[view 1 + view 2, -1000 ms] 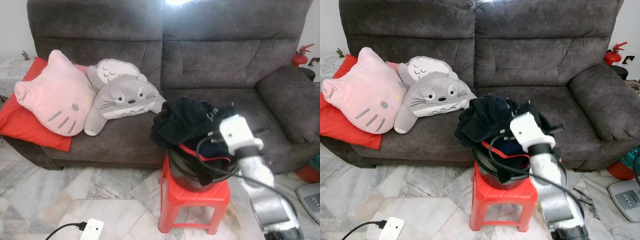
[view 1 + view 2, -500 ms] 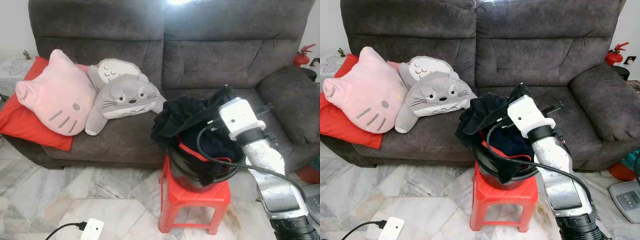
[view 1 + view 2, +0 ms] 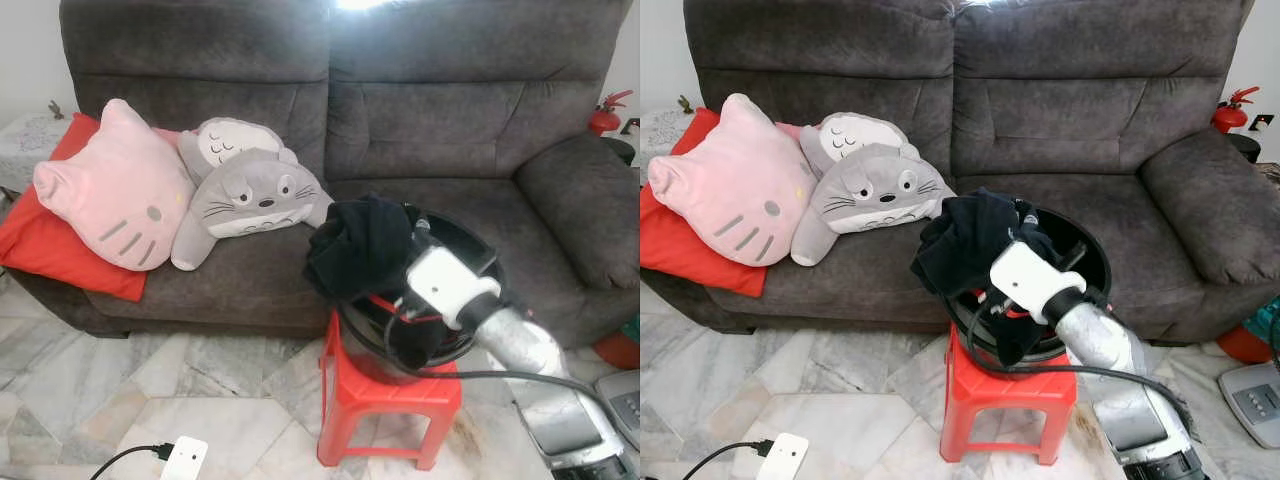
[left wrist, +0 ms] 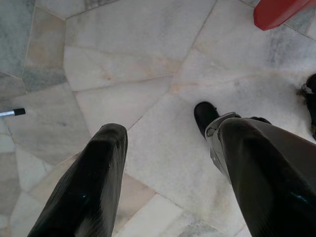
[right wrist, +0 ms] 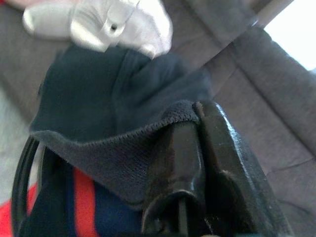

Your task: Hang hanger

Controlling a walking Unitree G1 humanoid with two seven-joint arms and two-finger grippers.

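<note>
Hiding from view: honestly can't pick out a hanger anywhere. If it's around, it's buried in the dark clothes pile or too dark to tell apart from it.
Hard to see: in the head views the right gripper's fingers are tucked behind the white wrist housing (image 3: pixel 443 283) and sunk into the clothes, so the wrist view is what you go by.
Right gripper (image 5: pixel 196 109): the two black fingers are pressed tight together, no gap, with the hem of a dark navy knit garment (image 5: pixel 98 94) caught right at their tips. The cloth drapes away from the pinch over the rest of the pile.
Pile: that garment bulges up and spills over the sofa-side rim of a round black basket (image 3: pixel 478 251), with a red-trimmed bit of fabric (image 3: pixel 385 303) under it.
Basket: sits on a small red plastic stool (image 3: pixel 385 400), just in front of the grey fabric sofa (image 3: pixel 430 110).
Left gripper (image 4: pixel 165 129): hanging low over the pale marble floor (image 4: pixel 123 49), fingers spread wide, holding nothing.
Sofa stuff: pink cat-face cushion (image 3: pixel 110 190) and grey plush creature (image 3: pixel 250 190), well apart from the basket.
</note>
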